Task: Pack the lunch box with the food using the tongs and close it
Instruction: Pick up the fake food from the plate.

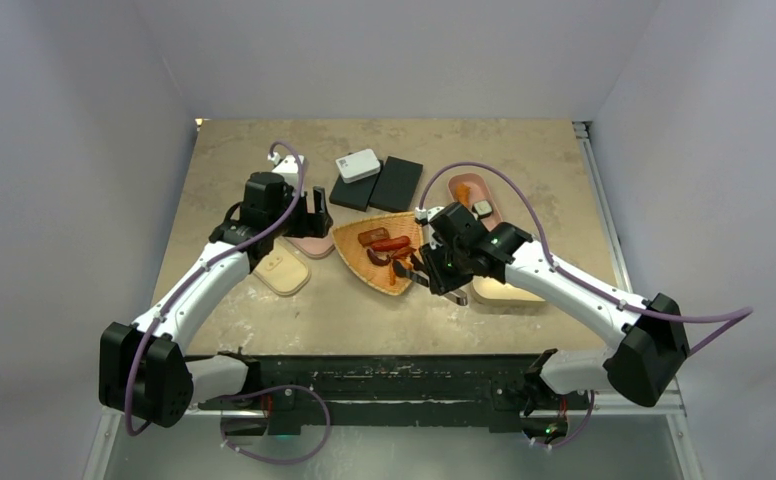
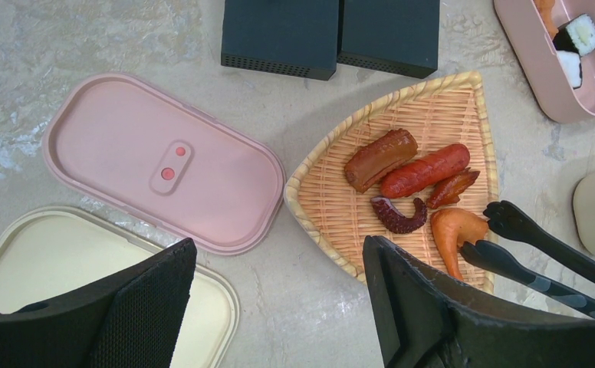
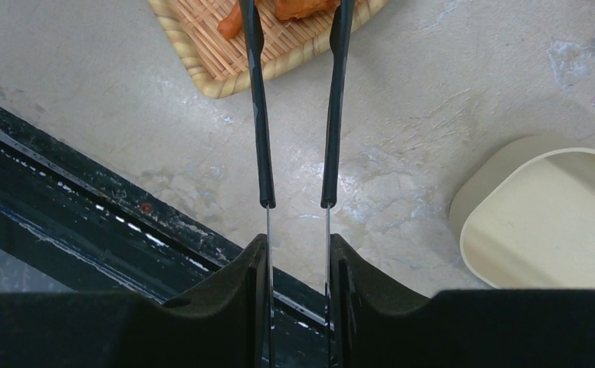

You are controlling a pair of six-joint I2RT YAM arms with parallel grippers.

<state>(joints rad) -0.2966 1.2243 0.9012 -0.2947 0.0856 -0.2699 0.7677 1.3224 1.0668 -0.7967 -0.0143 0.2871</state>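
Note:
The food lies on an orange wicker tray: a brown sausage, a red sausage, a dark red tentacle and an orange piece. My right gripper is shut on the tongs, whose black ends straddle the orange piece's right side. The pink lunch box holds white-and-dark rolls. Its pink lid lies flat left of the tray. My left gripper hangs open and empty over the table between the lid and the tray.
A cream lid lies under the left finger. A cream box sits right of the tongs. Two black boxes and a white device stand behind the tray. The table's dark front rail runs below the right gripper.

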